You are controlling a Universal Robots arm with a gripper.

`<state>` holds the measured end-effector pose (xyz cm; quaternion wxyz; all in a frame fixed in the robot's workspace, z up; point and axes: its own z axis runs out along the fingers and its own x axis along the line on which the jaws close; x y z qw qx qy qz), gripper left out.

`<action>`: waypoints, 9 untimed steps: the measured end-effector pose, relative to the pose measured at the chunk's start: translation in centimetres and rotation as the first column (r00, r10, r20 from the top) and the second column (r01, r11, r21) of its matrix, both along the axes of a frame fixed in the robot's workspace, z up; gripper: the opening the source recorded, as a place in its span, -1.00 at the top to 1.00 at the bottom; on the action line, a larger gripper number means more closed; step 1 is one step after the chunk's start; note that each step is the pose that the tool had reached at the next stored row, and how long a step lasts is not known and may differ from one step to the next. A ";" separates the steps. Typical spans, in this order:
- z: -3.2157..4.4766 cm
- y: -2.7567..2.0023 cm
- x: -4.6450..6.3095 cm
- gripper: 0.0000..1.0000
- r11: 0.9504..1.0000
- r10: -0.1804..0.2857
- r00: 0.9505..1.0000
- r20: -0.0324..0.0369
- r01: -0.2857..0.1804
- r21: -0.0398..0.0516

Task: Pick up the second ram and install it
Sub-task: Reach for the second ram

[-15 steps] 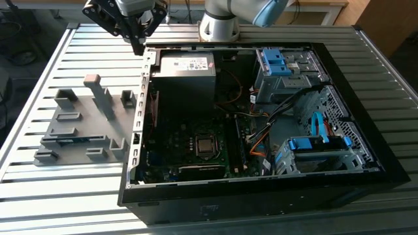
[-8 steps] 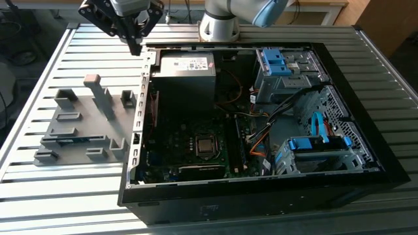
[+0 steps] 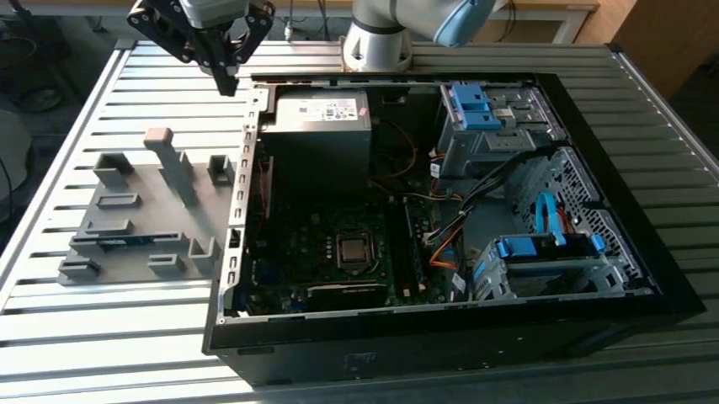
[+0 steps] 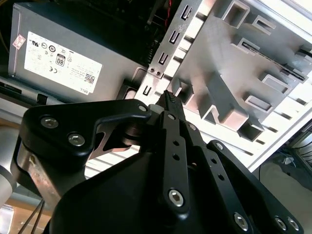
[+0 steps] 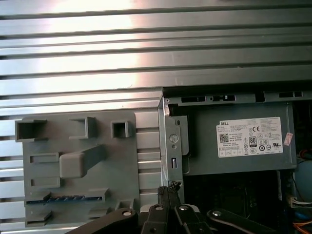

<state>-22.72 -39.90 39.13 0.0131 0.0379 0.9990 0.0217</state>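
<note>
The second ram [image 3: 121,241] is a thin blue-green stick standing on edge in a slot of the grey slotted holder [image 3: 168,181] on the table, at the exterior view's left. In the first wrist view its top edge [image 5: 63,199] shows in the holder [image 5: 78,165]. My gripper [image 3: 228,82] hangs above the table beyond the holder, near the far left corner of the open computer case [image 3: 674,278]. Its fingers are shut together with nothing between them, as both wrist views show [image 4: 168,95] [image 5: 170,187].
The case lies open with the dark green motherboard [image 3: 326,269] inside. Its grey power supply [image 3: 323,109] [image 4: 63,58] [image 5: 234,144] sits at the far end, with drive cages [image 3: 494,126] and cables at the exterior view's right. The table [image 3: 113,337] is ribbed metal.
</note>
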 end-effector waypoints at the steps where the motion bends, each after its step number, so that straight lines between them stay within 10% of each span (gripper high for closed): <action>1: -0.01 0.00 -0.1 0.79 1.000 0.000 1.000 0.000 0.000 0.000; 9: -0.04 0.00 -0.6 0.79 1.000 0.000 1.000 0.000 0.000 0.000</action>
